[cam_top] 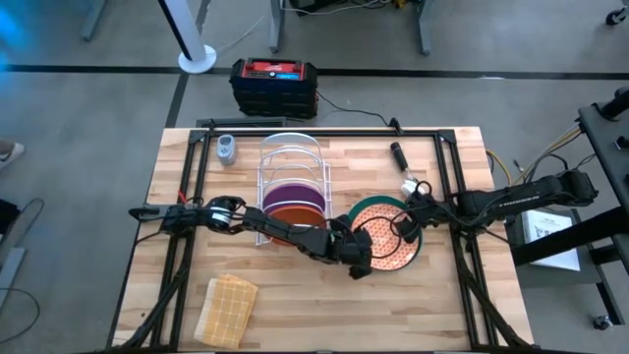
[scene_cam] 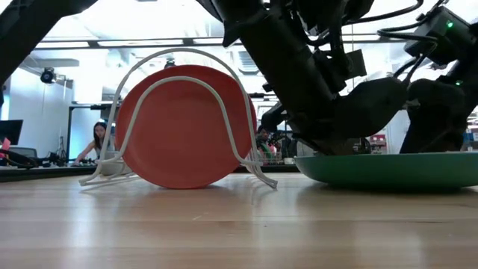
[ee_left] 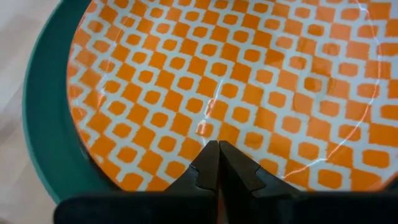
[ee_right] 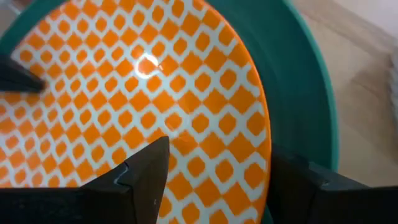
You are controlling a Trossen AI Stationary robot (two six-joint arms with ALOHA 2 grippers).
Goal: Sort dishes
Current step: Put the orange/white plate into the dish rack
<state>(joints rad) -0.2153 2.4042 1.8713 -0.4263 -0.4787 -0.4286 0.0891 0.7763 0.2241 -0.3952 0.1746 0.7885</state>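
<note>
In the high view both arms cross over the stacked plates, so much of the patterned plate [cam_top: 386,248] is covered and its far rim is hard to follow. The low view shows only a thin edge of the teal plate [scene_cam: 388,170]; the dark bulk of the arms above it blocks whatever lies on top. A clear glass plate may sit on the pattern, to judge by curved glints in the left wrist view, but I cannot tell for sure.

The patterned plate is round and glossy, white with an orange lattice of small squares, and it rests inside the larger, smooth teal plate on the pale wooden table [cam_top: 295,315]. The left gripper [ee_left: 217,163] has its two dark fingers pressed together with nothing between them, the tips hovering just above or on the pattern near the plate's edge. The right gripper [ee_right: 217,177] stands wide apart over the opposite rim, one finger above the pattern, the other above the teal border, gripping nothing.

In the white wire rack [scene_cam: 179,75] a plain orange plate [scene_cam: 183,127] stands upright, matte and round, with a purple plate [cam_top: 293,192] behind it. A tan woven cloth [cam_top: 227,307] lies near the table's front edge.
</note>
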